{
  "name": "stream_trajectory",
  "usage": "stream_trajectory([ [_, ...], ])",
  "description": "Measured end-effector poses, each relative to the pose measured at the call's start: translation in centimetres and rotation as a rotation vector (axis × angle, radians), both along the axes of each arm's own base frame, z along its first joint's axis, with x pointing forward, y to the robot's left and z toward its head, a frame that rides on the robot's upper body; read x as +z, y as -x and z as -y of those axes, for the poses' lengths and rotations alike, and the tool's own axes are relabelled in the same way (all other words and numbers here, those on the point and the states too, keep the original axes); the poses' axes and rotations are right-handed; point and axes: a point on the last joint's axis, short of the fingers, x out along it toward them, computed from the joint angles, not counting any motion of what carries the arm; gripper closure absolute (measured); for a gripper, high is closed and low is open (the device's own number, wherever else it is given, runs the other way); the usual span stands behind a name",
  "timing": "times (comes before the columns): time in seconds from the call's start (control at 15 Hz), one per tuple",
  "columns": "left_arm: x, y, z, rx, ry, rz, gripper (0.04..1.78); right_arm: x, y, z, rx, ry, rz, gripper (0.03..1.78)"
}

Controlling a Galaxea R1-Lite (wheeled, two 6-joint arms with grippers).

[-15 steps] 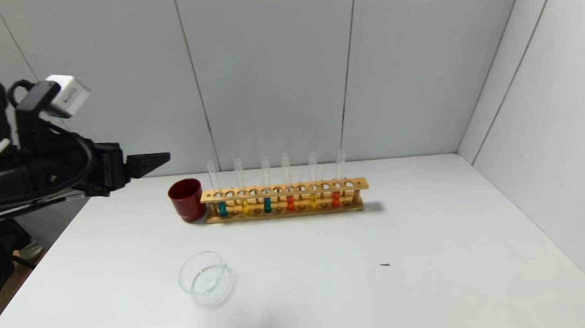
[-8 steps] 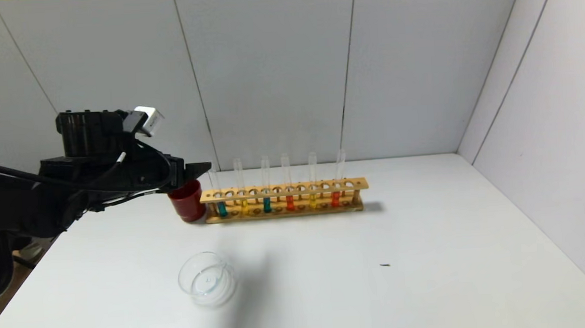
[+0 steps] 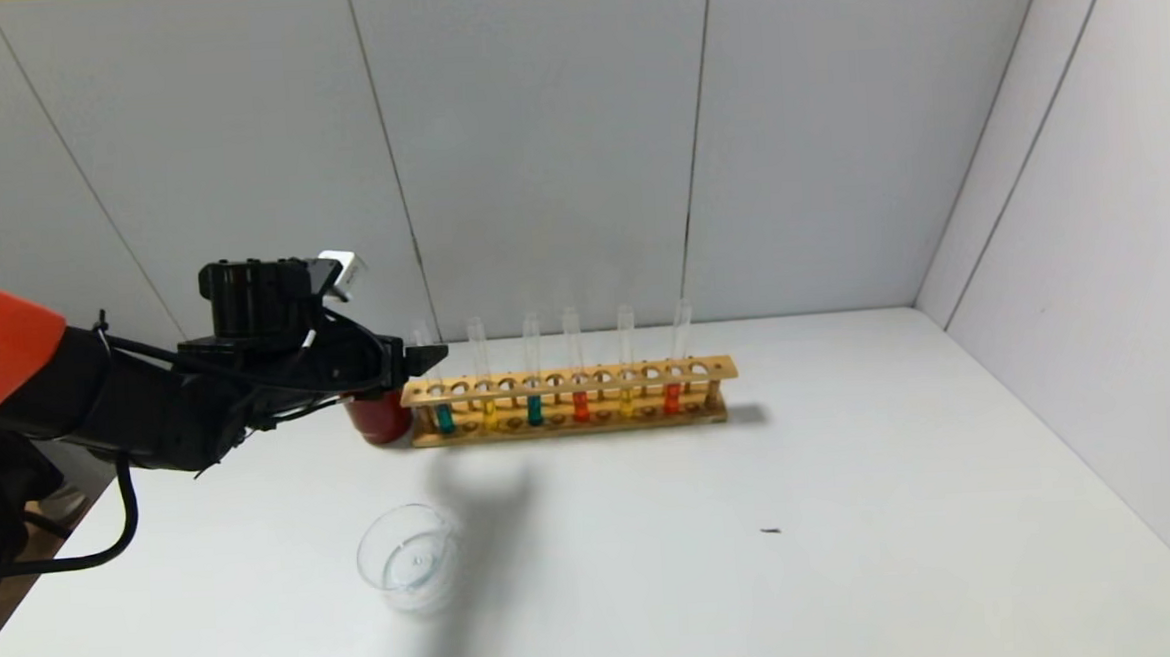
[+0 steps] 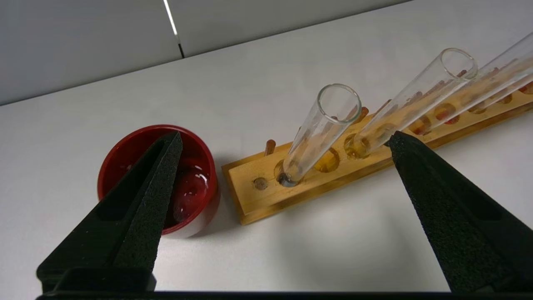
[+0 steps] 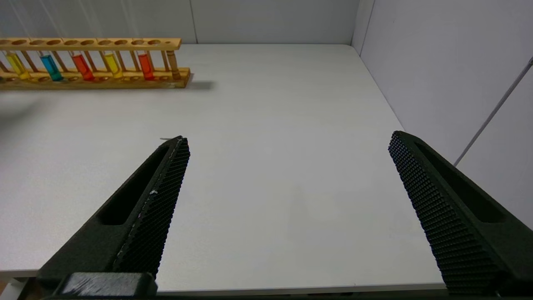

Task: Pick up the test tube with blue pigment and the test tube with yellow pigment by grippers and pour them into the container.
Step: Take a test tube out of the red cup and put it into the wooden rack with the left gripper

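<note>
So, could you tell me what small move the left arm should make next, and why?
Probably ease the left end effector forward until its open fingers straddle the end test tube with blue pigment, then close. That tube is still in the wooden rack, framed between the fingers but ungripped.

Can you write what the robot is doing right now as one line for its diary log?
left gripper: open, above rack end by blue test tube | right gripper: open, idle over table | all tubes in rack | glass dish: no coloured liquid

White table [image 3: 852, 455]: rack [image 3: 569, 401], red cup [image 3: 378, 419], container [image 3: 412, 558].

Pale wooden rack [image 3: 569, 401], clear glass tubes
</note>
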Motion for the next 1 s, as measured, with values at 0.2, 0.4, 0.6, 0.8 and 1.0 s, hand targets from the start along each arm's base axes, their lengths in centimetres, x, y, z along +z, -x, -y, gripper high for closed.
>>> stream_trajectory([
  [0.2,-1.0,-1.2,0.4,-0.005,0.001,-0.001,0.07,0.0,0.0,0.0,0.0,0.0,0.0,0.06],
  [0.4,-1.8,-1.7,0.6,-0.007,-0.003,-0.018,0.07,0.0,0.0,0.0,0.0,0.0,0.0,0.06],
  [0.6,-2.5,-2.1,0.6,-0.007,-0.007,-0.03,0.13,0.0,0.0,0.0,0.0,0.0,0.0,0.06],
  [0.8,-2.9,-2.5,0.8,-0.01,-0.01,-0.033,0.42,0.0,0.0,0.0,0.0,0.0,0.0,0.06],
  [1.0,-3.2,-3.0,1.3,-0.017,-0.011,-0.033,0.94,0.0,0.0,0.0,0.001,0.0,0.0,0.06],
])
